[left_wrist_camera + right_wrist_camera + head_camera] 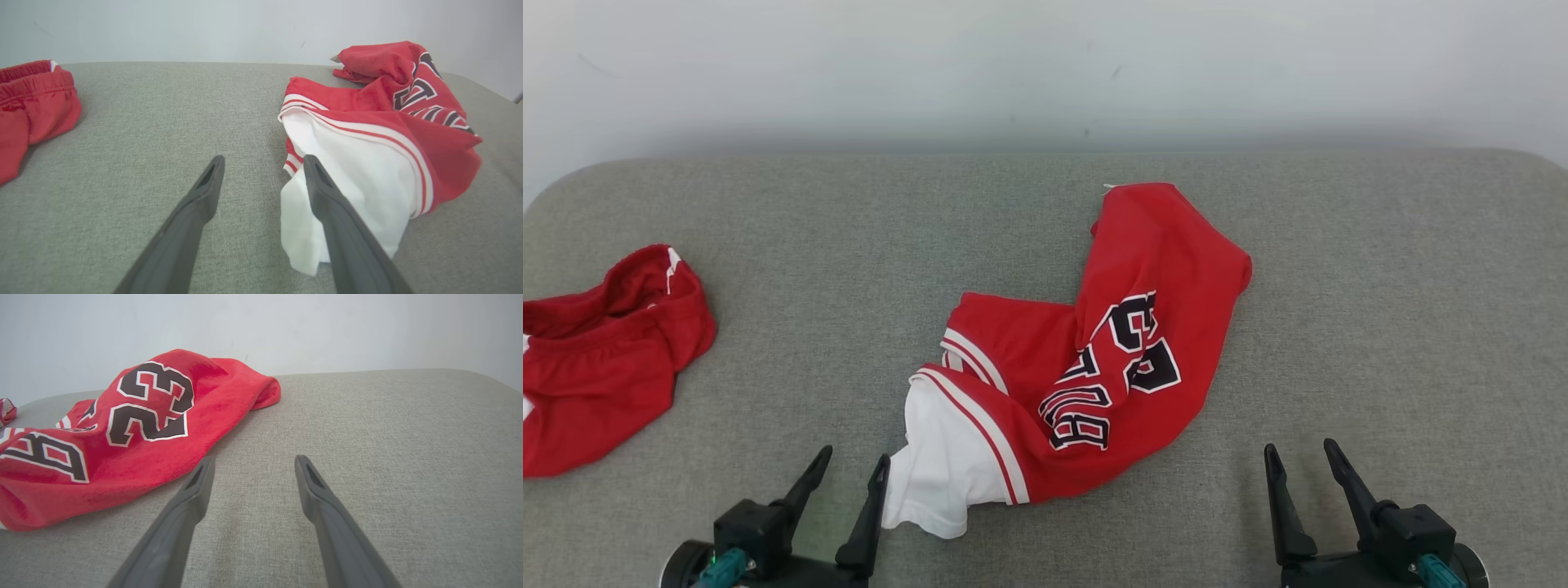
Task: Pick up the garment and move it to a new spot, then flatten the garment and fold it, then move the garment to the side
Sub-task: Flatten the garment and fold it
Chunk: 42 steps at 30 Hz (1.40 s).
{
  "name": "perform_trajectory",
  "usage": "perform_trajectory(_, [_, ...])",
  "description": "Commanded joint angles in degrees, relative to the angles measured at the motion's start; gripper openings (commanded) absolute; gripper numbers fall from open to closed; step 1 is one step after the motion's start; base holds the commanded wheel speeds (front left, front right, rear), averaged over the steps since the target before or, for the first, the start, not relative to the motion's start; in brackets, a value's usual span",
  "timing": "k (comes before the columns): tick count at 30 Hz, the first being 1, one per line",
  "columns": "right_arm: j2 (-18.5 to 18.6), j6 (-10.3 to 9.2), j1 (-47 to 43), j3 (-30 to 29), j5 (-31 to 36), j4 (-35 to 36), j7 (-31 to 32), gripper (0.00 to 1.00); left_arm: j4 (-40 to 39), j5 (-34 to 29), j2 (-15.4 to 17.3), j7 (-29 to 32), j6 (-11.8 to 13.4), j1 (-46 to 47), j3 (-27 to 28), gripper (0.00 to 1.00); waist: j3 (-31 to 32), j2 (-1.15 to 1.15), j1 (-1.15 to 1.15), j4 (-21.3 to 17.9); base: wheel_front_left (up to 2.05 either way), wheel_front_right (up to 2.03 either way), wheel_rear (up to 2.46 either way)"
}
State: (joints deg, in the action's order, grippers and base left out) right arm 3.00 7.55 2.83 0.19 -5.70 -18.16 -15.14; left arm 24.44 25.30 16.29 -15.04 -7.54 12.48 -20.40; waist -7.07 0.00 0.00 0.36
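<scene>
A crumpled red jersey (pixel 1127 343) with black number 23, black lettering and a white inner panel lies mid-table on the grey cloth surface (pixel 849 245). Its white part (pixel 359 175) reaches toward the near edge. My left gripper (pixel 854 461) stands open at the lower left, its right finger (pixel 327 196) just beside the white fabric, nothing between the fingers. My right gripper (pixel 1303 453) stands open at the lower right, apart from the jersey (pixel 135 428), which lies to its left in the right wrist view.
A second red garment (pixel 596 359) with an elastic waistband lies bunched at the table's left edge, seen too as red cloth (pixel 32 102) in the left wrist view. A pale wall (pixel 1045 65) rises behind the table. Bare grey surface spreads on the right.
</scene>
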Motion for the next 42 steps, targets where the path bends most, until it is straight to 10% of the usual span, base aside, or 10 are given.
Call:
perform_trajectory(1, [-0.1, -0.13, -0.5, 0.1, -0.2, -0.1, -0.1, 1.00, -0.2, 0.0, 0.1, -0.1, 0.1, -0.8, 0.0, 1.00, 0.2, 0.00, 0.00, 0.4, 0.00, 0.00, 0.00])
perform_trajectory(11, [-0.2, -0.13, 0.1, 0.1, -0.1, -0.3, -0.1, 1.00, 3.6, 1.7, -0.6, -0.1, 0.1, -2.4, -3.1, 1.00, -0.7, 0.00, 0.00, -1.9, 0.00, 0.00, 0.00])
perform_trajectory(12, [-0.2, -0.13, 0.1, 0.1, 0.0, -0.3, -0.1, 1.00, 4.3, 2.0, -0.6, -0.1, 0.1, -2.3, -3.3, 0.90, -0.7, 0.00, 0.00, -2.1, 0.00, 0.00, 0.00])
perform_trajectory(14, [-0.2, -0.13, -0.1, 0.0, 0.1, -0.4, -0.1, 1.00, 4.7, 2.4, -0.7, -0.1, 0.1, -1.7, -3.2, 0.00, -0.5, 0.00, 0.00, -2.3, 0.00, 0.00, 0.00])
perform_trajectory(42, [-0.2, -0.13, -2.4, -1.9, -0.2, -0.9, -0.1, 1.00, -9.6, 4.9, -1.1, 3.5, 4.1, -18.5, 2.7, 0.00, 1.8, 0.00, 0.00, 5.3, 0.00, 0.00, 0.00])
